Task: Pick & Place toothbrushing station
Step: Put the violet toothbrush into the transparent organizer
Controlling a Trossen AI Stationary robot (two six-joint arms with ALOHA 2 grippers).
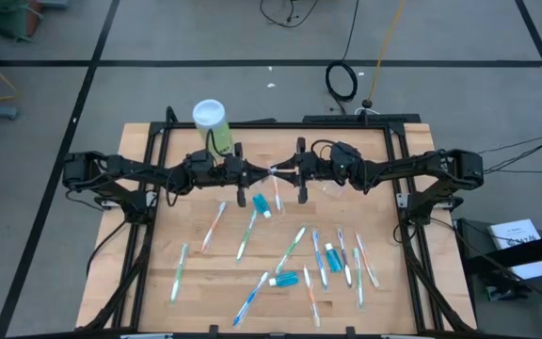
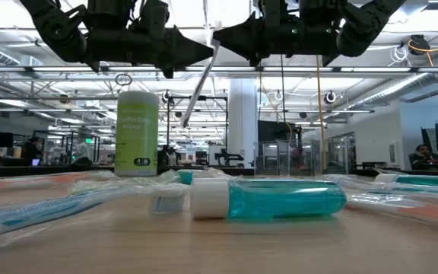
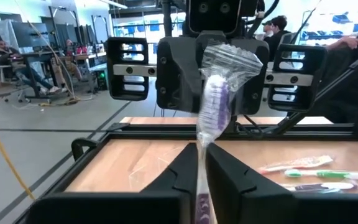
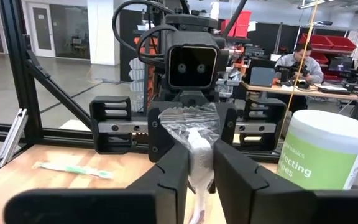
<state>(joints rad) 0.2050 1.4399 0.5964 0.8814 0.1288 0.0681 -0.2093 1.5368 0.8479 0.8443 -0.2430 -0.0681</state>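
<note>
Both grippers, left (image 1: 263, 173) and right (image 1: 284, 171), clamp one plastic-wrapped purple-bristled toothbrush (image 3: 211, 112) beside the light-green canister (image 1: 211, 125); handover, I judge.

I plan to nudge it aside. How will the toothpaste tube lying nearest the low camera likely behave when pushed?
The toothpaste tube lies on its round side, so it probably rolls. Its white cap is wider, so it may curve. It looks small, likely light.
</note>
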